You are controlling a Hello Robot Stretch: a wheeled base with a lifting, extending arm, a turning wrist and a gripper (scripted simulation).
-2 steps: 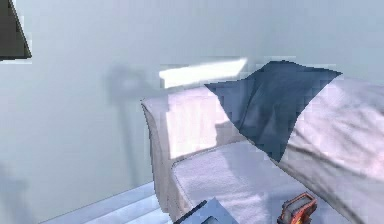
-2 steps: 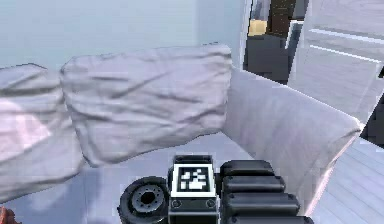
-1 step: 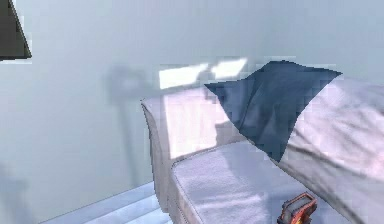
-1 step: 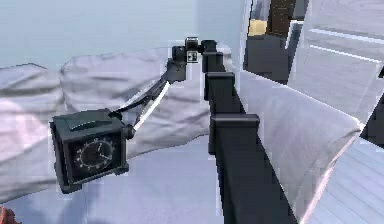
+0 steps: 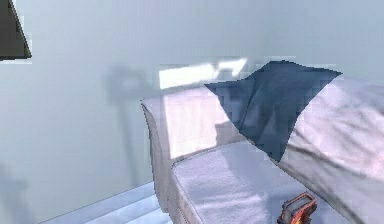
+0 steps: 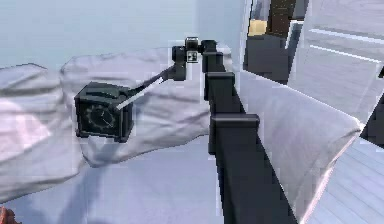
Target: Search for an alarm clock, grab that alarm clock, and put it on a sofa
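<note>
- Arm point(image 6: 235, 140): dark square bar, rises from bottom edge of arm side view just R of middle and runs up and slightly L across the pic, stretched far out over the sofa point(image 6: 300, 130).
- Far end of arm: two small white squares w/ black marks point(image 6: 190, 47), near top centre of that view.
- Gripper point(image 6: 130, 95): dark body just L of the squares; thin fingers point(image 6: 155, 78) slant down and to the L.
- Alarm clock point(image 6: 103, 112): dark boxy body w/ round face, a bit tilted, hangs at the finger tips above the seat, pale back cushions behind it. Gripper holds it.
- How the fingers are set on the clock: can't tell from the pics.
- Sofa: pale grey-lilac, plump cushions on L of arm side view, long cushion running down the R side of the arm.
- Forward view: same pale sofa seen along its length, armrest at the far end, w/ dark blue blanket point(image 5: 275, 105) draped over the back and down onto the seat.
- Small red-brown and dark item point(image 5: 297, 210) on the seat near bottom edge; too small to ID.
- Dark angular shape point(image 5: 12, 30) at top L corner of forward view, against pale wall.
</note>
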